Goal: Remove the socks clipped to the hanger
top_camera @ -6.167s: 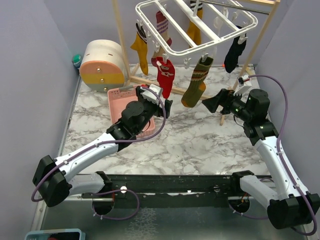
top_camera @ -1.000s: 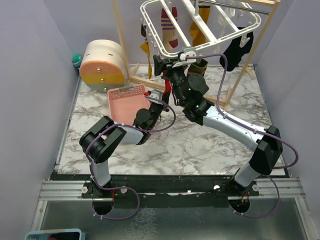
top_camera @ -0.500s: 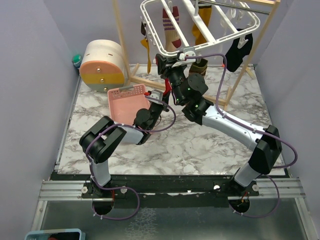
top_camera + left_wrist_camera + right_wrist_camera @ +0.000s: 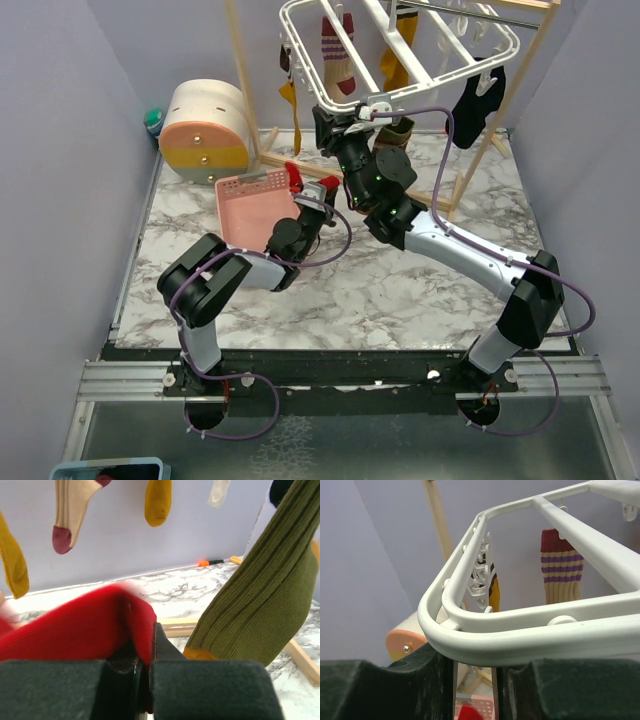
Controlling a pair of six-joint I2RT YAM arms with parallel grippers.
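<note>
Red sock (image 4: 75,625) pinched in left jaws, olive sock (image 4: 255,605) beside, right jaws at hanger (image 4: 530,630) rim, grip unclear, basket (image 4: 245,205) nearby

I see plain lavender walls (image 4: 60,150) on three sides of a white counter (image 4: 400,290) with grey marble veins. A light wooden rack (image 4: 242,80) and a round cream-and-orange drawer box (image 4: 205,130) stand at the back.

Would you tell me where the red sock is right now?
Top view, centre: the red sock is pinched in the left gripper, beside the pink basket.
</note>
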